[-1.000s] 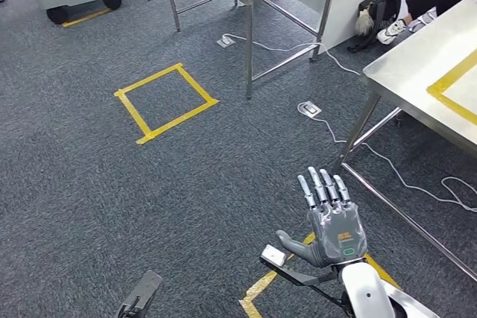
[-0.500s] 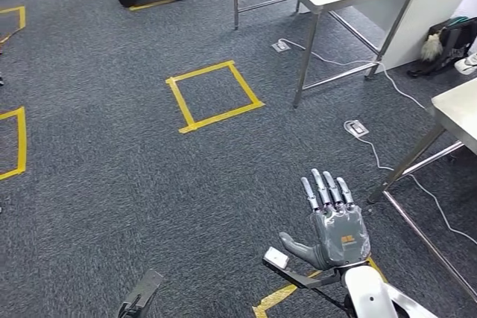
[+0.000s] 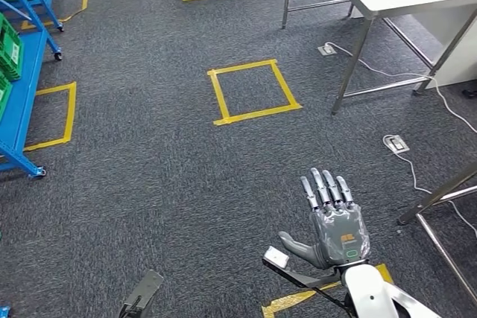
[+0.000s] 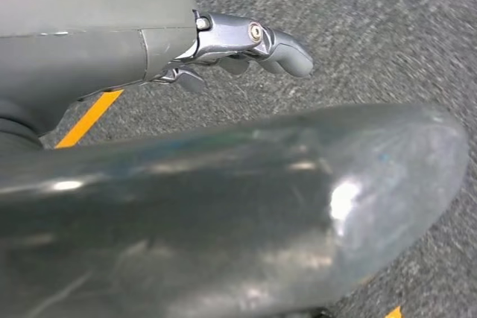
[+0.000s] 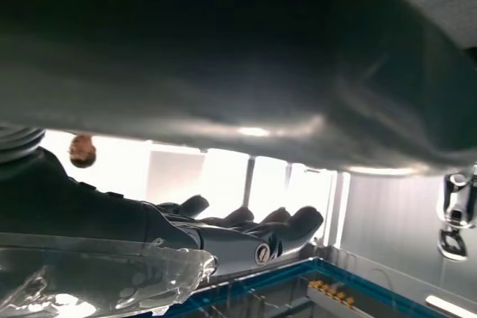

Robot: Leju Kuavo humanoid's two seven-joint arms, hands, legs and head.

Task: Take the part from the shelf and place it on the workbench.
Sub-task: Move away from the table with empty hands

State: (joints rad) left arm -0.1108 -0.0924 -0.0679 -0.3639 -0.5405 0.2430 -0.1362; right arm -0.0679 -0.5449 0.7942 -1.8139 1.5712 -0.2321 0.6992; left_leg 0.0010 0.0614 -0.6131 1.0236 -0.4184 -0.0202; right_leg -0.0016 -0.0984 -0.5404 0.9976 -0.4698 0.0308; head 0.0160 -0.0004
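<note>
Right hand (image 3: 335, 223) spread flat and holding nothing above grey carpet (image 3: 141, 169), as the robot faces toward the blue shelf (image 3: 22, 72).

Green bins (image 3: 10, 46) sit on that shelf; the part itself cannot be made out, so weight and grip point are guesses. Left wrist view adds the left hand (image 4: 247, 46), fingers extended, grasping nothing; right wrist view shows bright windows.
</note>
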